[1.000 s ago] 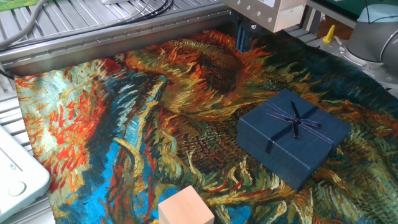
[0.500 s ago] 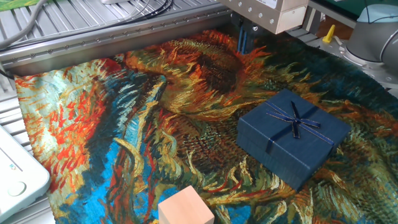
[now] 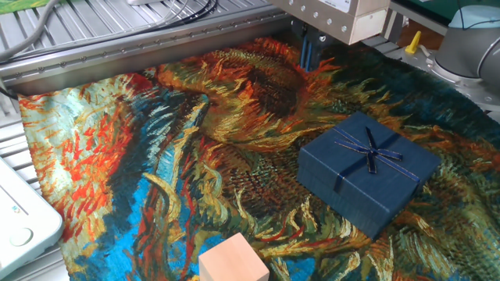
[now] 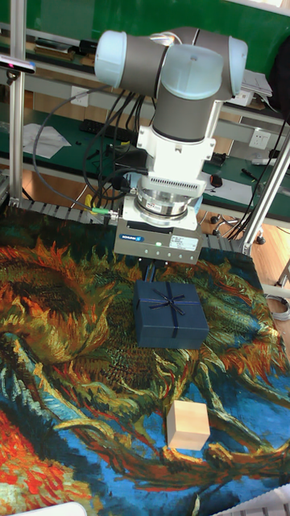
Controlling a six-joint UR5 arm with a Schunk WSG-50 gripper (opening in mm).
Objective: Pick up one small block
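The small block (image 3: 233,261) is a pale peach-pink cube on the painted cloth at the near edge of the fixed view; in the tall fixed view the small block (image 4: 188,425) lies well in front of the arm. My gripper (image 3: 312,51) hangs at the far side of the cloth, behind the dark blue gift box (image 3: 367,172) and far from the block. Its grey body shows in the tall fixed view, where only the finger tips are hidden behind the gift box (image 4: 170,314). Nothing is seen between the fingers, and their spacing is unclear.
A sunflower-print cloth (image 3: 156,156) covers the table. A white device (image 3: 19,222) sits at the left edge. Metal rails and cables (image 3: 117,31) run along the far side. A yellow part (image 3: 412,43) and the arm's base (image 3: 469,39) stand at the far right.
The gripper has shifted slightly to the right and a little lower in the fixed view. The block and the gift box have not moved.
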